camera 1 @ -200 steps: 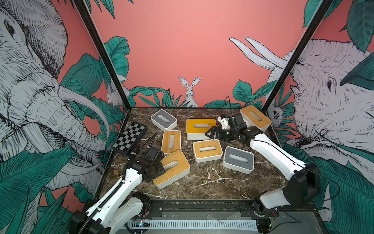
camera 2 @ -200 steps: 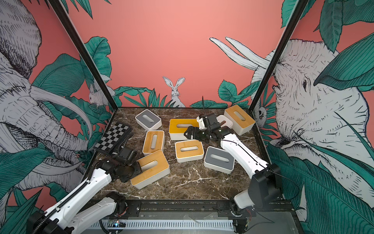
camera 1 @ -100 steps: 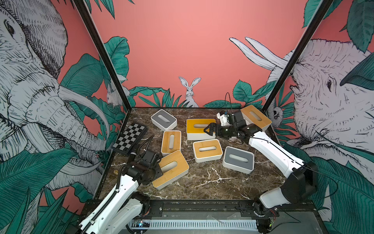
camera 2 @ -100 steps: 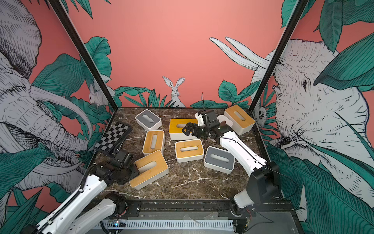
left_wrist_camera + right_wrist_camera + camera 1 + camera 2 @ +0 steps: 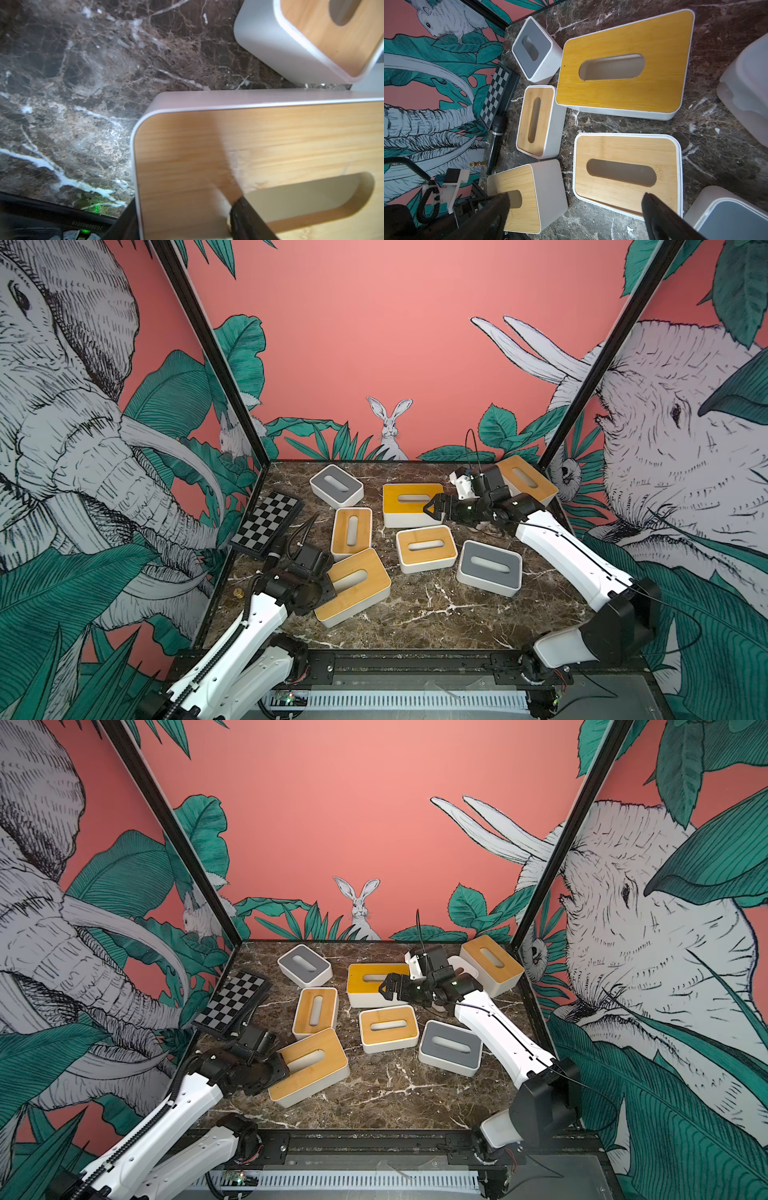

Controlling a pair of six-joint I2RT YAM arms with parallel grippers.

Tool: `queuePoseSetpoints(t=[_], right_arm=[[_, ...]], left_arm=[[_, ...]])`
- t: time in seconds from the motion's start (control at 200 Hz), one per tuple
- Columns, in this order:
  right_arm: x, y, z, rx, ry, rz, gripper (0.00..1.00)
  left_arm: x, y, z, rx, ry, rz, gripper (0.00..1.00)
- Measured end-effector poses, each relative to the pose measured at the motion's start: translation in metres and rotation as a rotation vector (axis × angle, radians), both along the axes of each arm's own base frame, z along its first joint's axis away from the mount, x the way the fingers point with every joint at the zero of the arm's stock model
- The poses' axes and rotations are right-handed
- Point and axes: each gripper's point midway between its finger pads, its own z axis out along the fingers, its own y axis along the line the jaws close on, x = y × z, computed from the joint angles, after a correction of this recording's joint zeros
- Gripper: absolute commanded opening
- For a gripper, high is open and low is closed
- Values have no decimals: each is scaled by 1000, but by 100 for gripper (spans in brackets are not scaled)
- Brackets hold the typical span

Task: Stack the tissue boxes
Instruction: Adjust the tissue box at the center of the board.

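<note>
Several tissue boxes lie scattered on the marble table. My left gripper is shut on the short end of the front-left bamboo-lidded box, with one finger in its slot and the other outside its white wall. My right gripper hangs open above the gap between the large orange-lidded box and the small middle bamboo box, holding nothing. Round them lie a narrow bamboo box, two grey-lidded boxes and a back-right bamboo box. A white box is mostly hidden behind the right wrist.
A black-and-white checkerboard panel leans at the left wall. Beside it lie a black rod and a small brass piece. Black frame posts stand at the back corners and a black rail runs along the front edge.
The left arm's elbow has sunk toward the front and its jaws have narrowed on the box end. That box has hardly shifted. The right gripper stays open in nearly the same place.
</note>
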Motion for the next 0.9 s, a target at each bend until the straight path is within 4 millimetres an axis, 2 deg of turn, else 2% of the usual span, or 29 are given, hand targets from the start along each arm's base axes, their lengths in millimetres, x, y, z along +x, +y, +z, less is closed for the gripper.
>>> queuePoseSetpoints(t=[0.29,0.56,0.9], right_arm=[[-29,-1,-4,-101,17,56,99],[-59,8,-11,-188,18,129,99],[-60,1,-20,-233,44,59,99]], left_arm=[[11,-11,2,-9,10,-51,48],[20,-22,2,-45,-4,-74,48],[35,-35,1,-76,-6,-98,49]])
